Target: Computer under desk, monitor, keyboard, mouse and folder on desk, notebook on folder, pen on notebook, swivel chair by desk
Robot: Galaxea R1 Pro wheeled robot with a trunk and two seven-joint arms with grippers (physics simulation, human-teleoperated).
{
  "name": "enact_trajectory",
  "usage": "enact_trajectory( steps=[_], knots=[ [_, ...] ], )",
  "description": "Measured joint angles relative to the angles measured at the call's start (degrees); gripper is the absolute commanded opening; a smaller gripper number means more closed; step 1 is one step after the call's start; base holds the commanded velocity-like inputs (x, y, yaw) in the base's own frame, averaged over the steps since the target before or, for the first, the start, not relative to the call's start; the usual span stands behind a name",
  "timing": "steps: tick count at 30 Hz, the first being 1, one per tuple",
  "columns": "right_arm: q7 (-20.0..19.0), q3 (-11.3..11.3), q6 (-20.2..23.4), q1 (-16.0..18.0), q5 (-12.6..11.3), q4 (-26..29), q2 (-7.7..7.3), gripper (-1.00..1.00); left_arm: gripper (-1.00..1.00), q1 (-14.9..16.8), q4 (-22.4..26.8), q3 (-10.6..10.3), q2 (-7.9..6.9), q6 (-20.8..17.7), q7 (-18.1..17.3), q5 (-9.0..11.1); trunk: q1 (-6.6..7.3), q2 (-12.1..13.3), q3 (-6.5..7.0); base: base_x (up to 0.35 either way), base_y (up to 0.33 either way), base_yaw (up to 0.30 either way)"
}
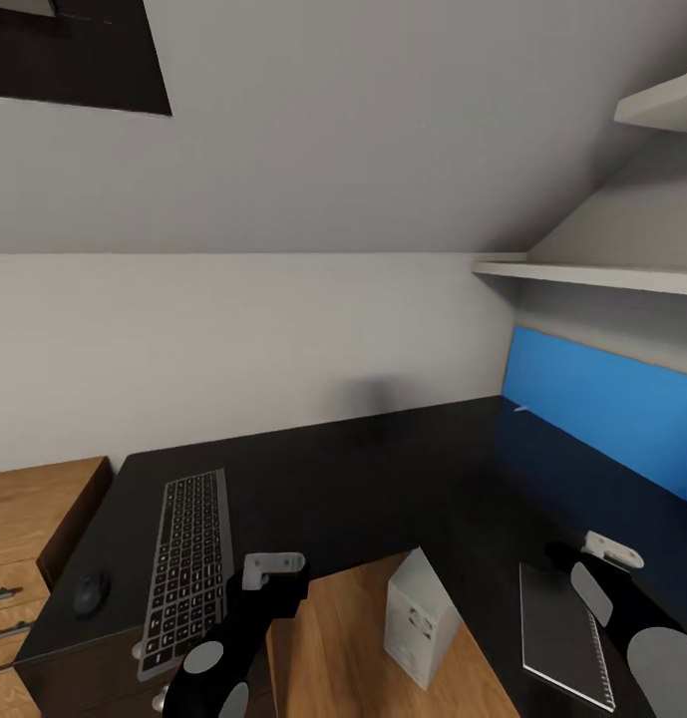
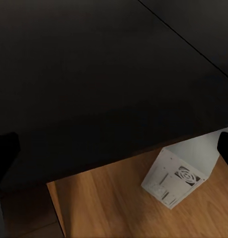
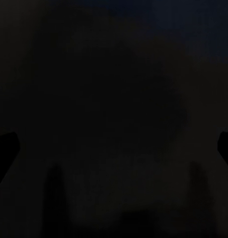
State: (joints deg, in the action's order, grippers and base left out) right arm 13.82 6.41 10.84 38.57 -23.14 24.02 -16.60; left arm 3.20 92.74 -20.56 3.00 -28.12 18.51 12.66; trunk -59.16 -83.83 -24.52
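Counter (image 1: 383, 469): a black L-shaped top is seen along the white wall, with one wing running toward 3 o'clock below a blue wall panel (image 1: 612, 404).
Keyboard (image 1: 188, 568): laid lengthwise on the counter's wing at 9 o'clock, its long side pointing toward 12 o'clock.
Mouse (image 1: 91, 592): set on the counter just beside the keyboard, on its 9 o'clock side, apart from it.
Computer (image 1: 420, 618): a small white tower is seen standing on the wooden floor (image 1: 343, 638) in the inner corner of the L, at 6 o'clock; in the left wrist view its vent grille is shown and its upper part is hidden beneath the counter edge (image 2: 181, 181).
Notebook (image 1: 562, 633): laid flat on the counter's wing at 4 o'clock, spiral edge toward 3 o'clock.
Pen (image 1: 520, 408): a thin white stick, lying near the foot of the blue wall panel at 2 o'clock.
Left tool (image 1: 273, 565): held above the counter's inner edge, just beside the keyboard at its 3 o'clock side; the fingers are seen spread wide apart in the left wrist view, with nothing between them.
Right tool (image 1: 612, 548): held over the counter beside the notebook's far corner; its fingers are spread apart and nothing is gripped.
Wooden cabinet (image 1: 34, 519): stood against the counter's end at 9 o'clock.
Shelves (image 1: 592, 274): two white boards are fixed to the wall at 2 o'clock.
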Motion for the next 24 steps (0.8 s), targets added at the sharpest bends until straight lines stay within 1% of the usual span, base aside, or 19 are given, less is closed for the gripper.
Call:
enact_trajectory(
  steps=[9, 14, 15, 18, 24],
  knots=[
    [-0.02, 0.02, 1.16, 0.0, 0.0, 0.01, -0.01, 1.0, 1.0, 0.0, -0.03, 0.0, -0.05, -0.09, 0.16, 0.06, 0.0, 0.0, 0.0, 0.0, 0.0, 0.0],
    [-0.02, 0.02, 1.85, 0.0, 0.01, 0.02, 0.01, 1.0, 1.0, 0.0, -0.05, -0.35, -0.29, -0.08, 0.12, 0.03, 0.0, 0.0, 0.0, 0.0, 0.0, 0.0],
    [-0.04, 0.02, 3.0, 0.0, 0.02, 0.02, 0.05, 1.0, 1.0, 0.0, -0.07, -0.48, -0.37, -0.09, 0.11, 0.02, 0.0, 0.0, 0.0, 0.0, 0.0, 0.0],
    [-0.05, 0.02, 4.23, 0.0, 0.04, 0.02, 0.1, 1.0, 1.0, 0.0, -0.07, -0.54, -0.43, -0.1, 0.11, 0.01, 0.0, 0.0, 0.0, 0.0, 0.0, 0.0],
    [-0.03, 0.02, 5.21, 0.0, 0.06, 0.02, 0.12, 1.0, 1.0, 0.0, -0.08, -0.6, -0.47, -0.1, 0.11, 0.01, 0.0, 0.0, 0.0, 0.0, 0.0, 0.0]
  ],
)
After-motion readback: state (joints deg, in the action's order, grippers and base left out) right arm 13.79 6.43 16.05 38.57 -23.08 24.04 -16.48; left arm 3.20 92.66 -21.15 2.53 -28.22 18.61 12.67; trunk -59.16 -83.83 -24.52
